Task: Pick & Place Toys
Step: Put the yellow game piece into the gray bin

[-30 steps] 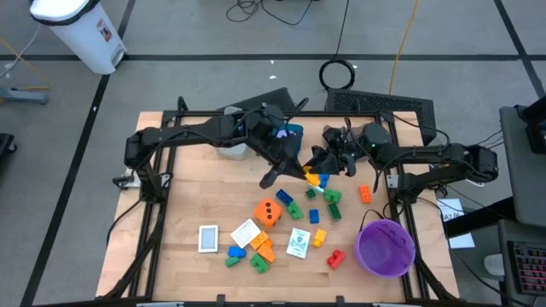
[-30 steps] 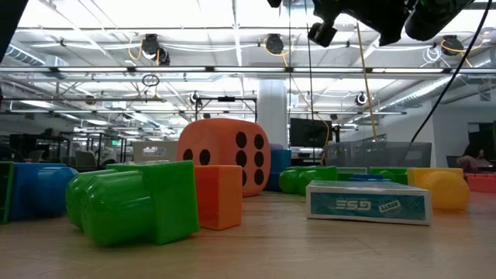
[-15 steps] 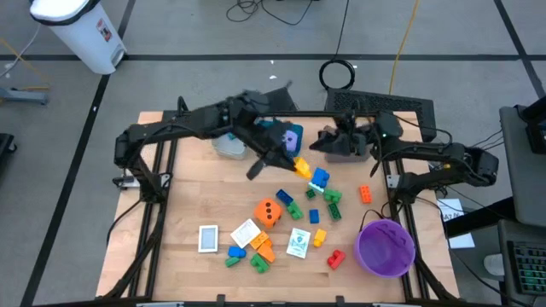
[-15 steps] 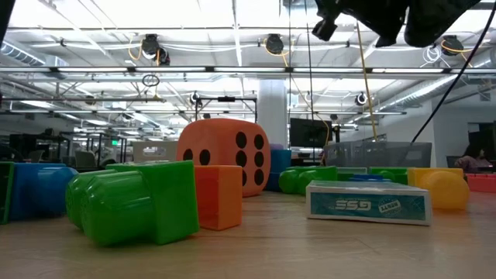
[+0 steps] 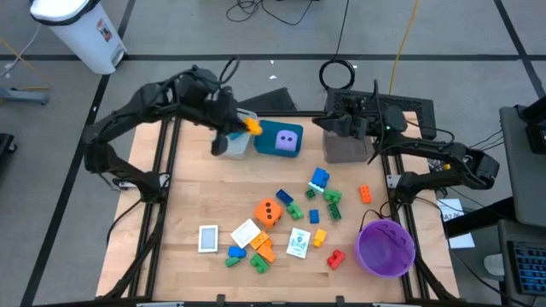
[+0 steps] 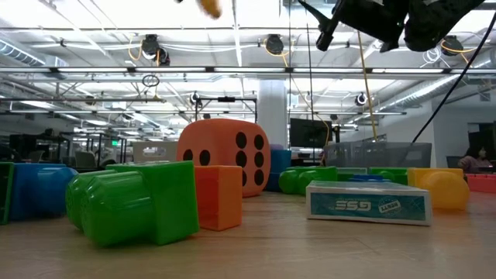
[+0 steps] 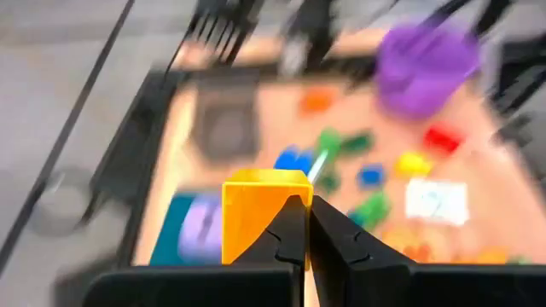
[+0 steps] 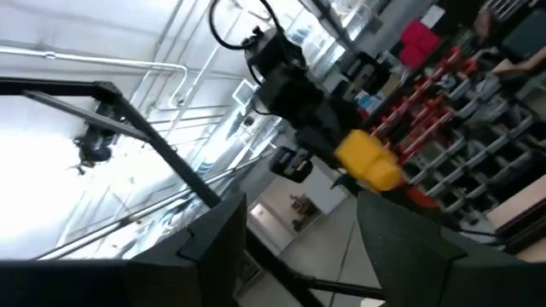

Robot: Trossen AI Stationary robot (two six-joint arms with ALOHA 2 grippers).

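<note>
Pinching a yellow brick [image 5: 252, 126] between closed fingers, the left gripper [image 5: 245, 126] hangs above the far side of the table, over a grey tray [image 5: 233, 143] and just beside a teal tray [image 5: 279, 138] holding the purple die [image 5: 288, 141]. Across from it, the right gripper [image 5: 348, 122] stands open and empty above a grey tray [image 5: 343, 151]. Nearer, loose bricks surround the orange die [image 5: 269, 211] – picture cards [image 5: 245, 233] close by – and a purple bowl [image 5: 386, 248].

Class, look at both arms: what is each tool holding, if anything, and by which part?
The left tool is shut on a yellow brick, pinching its near lower edge. The right tool holds nothing.
</note>
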